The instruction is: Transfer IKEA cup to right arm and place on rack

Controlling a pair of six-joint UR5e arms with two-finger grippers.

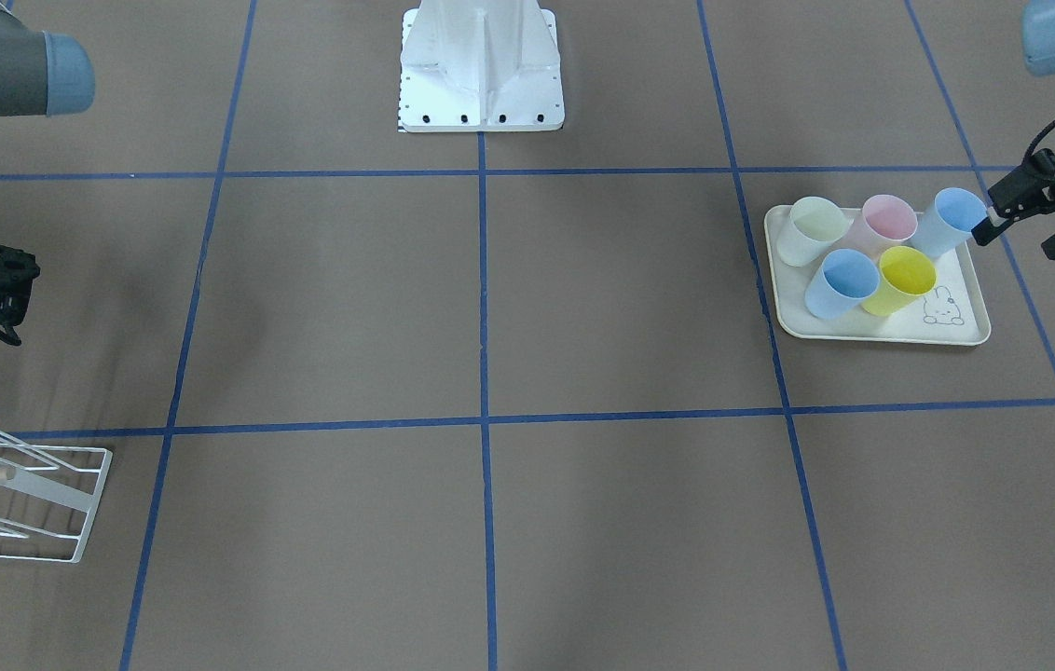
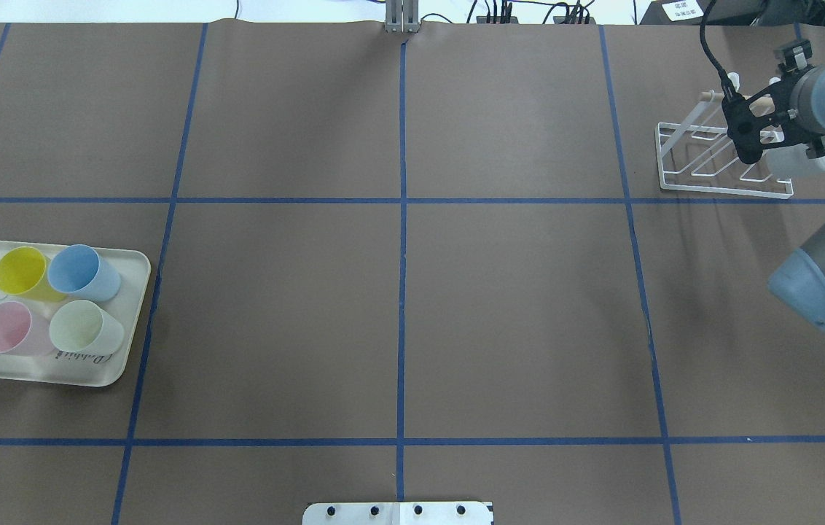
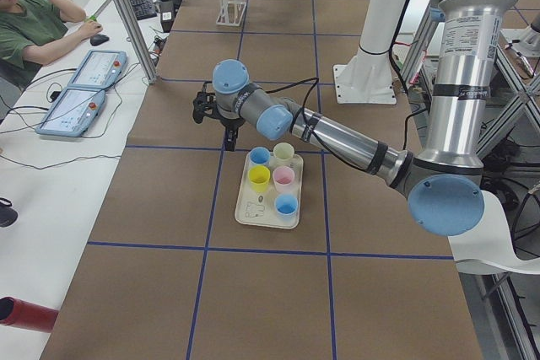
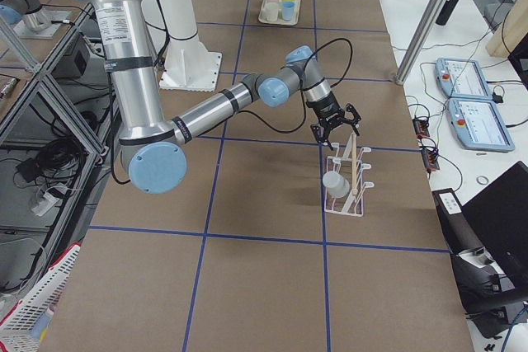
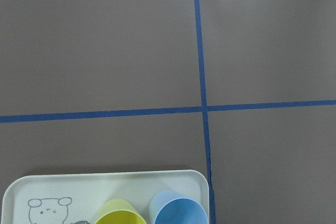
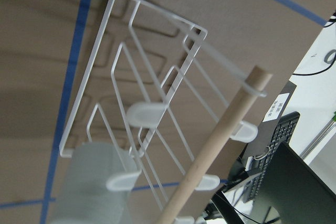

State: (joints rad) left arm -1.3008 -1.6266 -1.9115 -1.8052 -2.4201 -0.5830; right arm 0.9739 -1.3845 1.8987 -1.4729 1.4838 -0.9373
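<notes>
White cup (image 4: 334, 185) sits on the rack (image 2: 711, 191), at its low end, next to the wooden dowel (image 6: 220, 140). We can't tell whether a prong goes inside it. Nothing grips it and the rack carries it alone, so we judge this one placed.

Right gripper (image 4: 340, 131): jaws spread wide, empty, hovering over the rack's upper end by the dowel tip. The cup is below and to one side of the jaws, apart from them and not between them. We think the height is there to keep the linkage fingers off the prongs.

Left gripper (image 1: 1014, 244): fingers apart, nothing held. The front view makes one finger look as if it meets the blue cup (image 1: 952, 219). The left side view shows the gripper raised and off the end of the tray (image 1: 900, 326), so there's no contact. Four other cups stand beside the blue one. We read the left arm as staged for a next pick. Its wrist view shows only the tray edge and two cup rims.
</notes>
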